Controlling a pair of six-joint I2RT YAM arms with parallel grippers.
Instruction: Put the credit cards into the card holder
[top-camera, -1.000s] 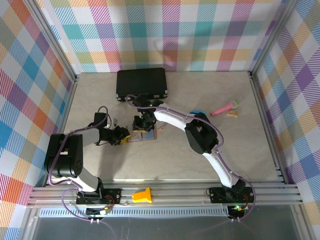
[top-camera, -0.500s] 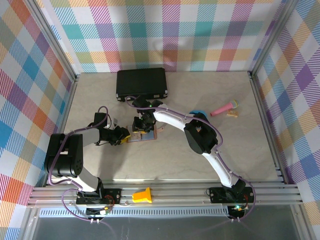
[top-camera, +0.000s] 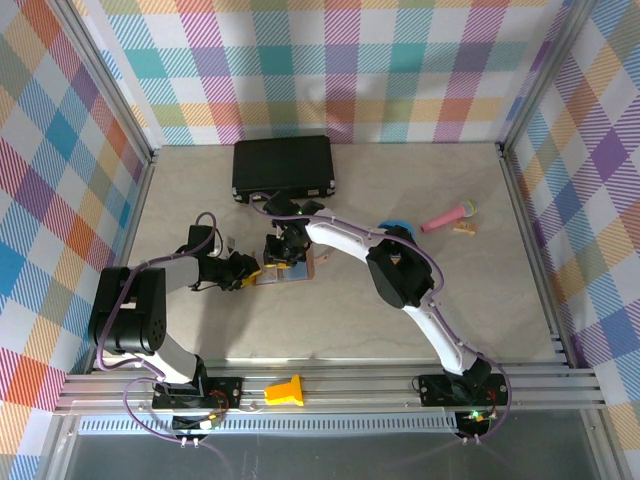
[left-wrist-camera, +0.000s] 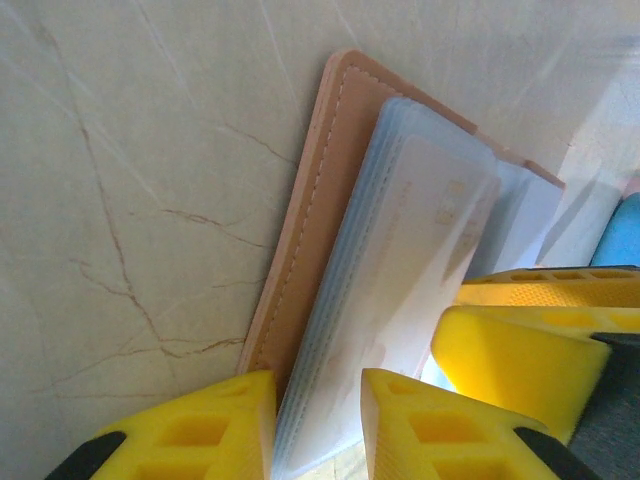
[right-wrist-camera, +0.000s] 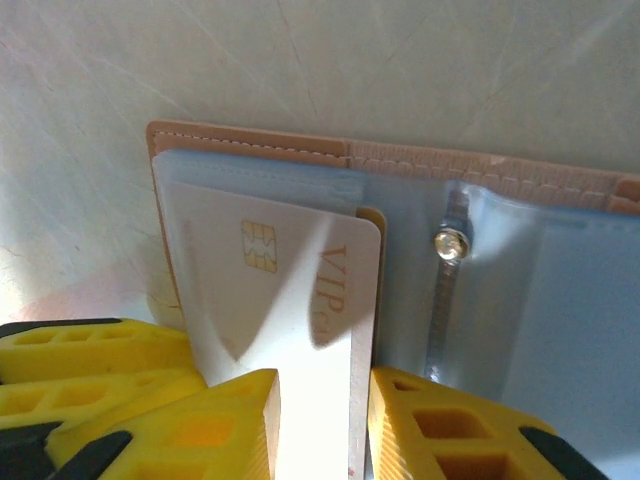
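Two tools meet at one small spot in the middle of the bench, on the near side of the black case, and both are busy with the card holder, which lies open and flat there with its leather cover underneath. The left tool is closed narrow on the edge of the holder. Its yellow fingers stand on each side of the stack of clear bluish pockets and pin them, so the holder is fixed in its place. The right tool has its jaws drawn narrow around one pale credit card with a gold chip and the letters VIP. The card runs out between the fingers, and its far end lies over the left half of the holder, close below the stitched leather rim. Whether this end is already under a clear sleeve I cannot tell for sure. To my judgement, the step in hand is feeding the card into a pocket. The card looks light, thin and stiff, with smooth faces, so it may slip or turn in the grip. It is better to hold it at the back end and push straight along its length. The sleeves look soft and the holder light, so without the left tool's hold it would probably slide on the smooth bench.
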